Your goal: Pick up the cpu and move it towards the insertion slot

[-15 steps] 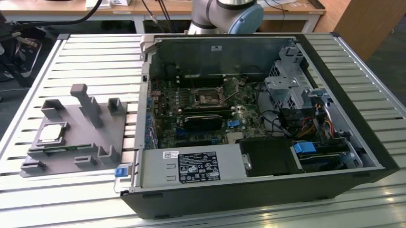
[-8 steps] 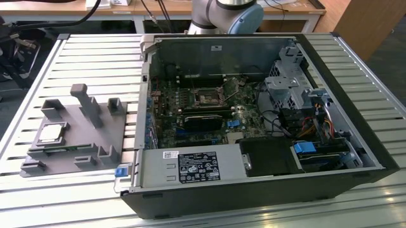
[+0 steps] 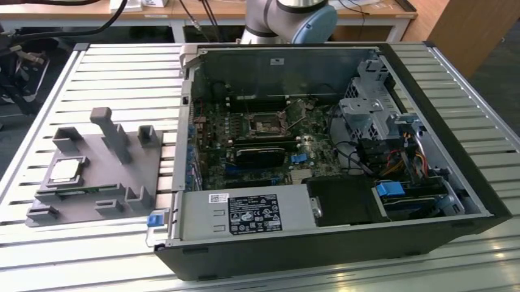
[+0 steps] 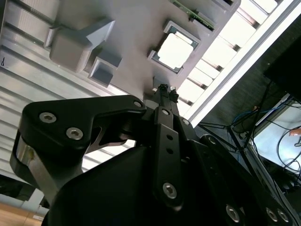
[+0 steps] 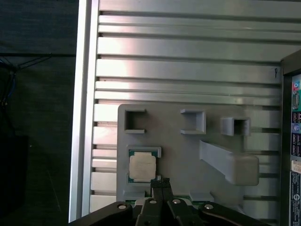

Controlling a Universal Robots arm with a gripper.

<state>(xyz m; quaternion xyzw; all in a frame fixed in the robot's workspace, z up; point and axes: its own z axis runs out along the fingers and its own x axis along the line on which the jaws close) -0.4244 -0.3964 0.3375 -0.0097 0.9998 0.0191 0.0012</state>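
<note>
The cpu (image 3: pixel 65 170) lies flat in a corner pocket of a grey holder plate (image 3: pixel 97 182) at the exterior view's left, outside the computer case. Its silvery top also appears in both wrist views (image 5: pixel 142 167) (image 4: pixel 176 51). The insertion slot (image 3: pixel 266 125) is a small square socket on the green board inside the open case. My gripper (image 5: pixel 160 181) hangs well above the holder plate, its two thin fingertips (image 4: pixel 164 89) pressed together and shut with nothing between them. Seen from the wrist, the tips sit just beside the cpu.
The open black computer case (image 3: pixel 341 243) takes up the exterior view's middle and right, with cables, a drive cage and a power supply inside. The holder plate carries several raised grey posts (image 3: pixel 109 131) and a narrow green circuit strip (image 3: pixel 81 191). The slatted metal table (image 3: pixel 122 73) lies all around.
</note>
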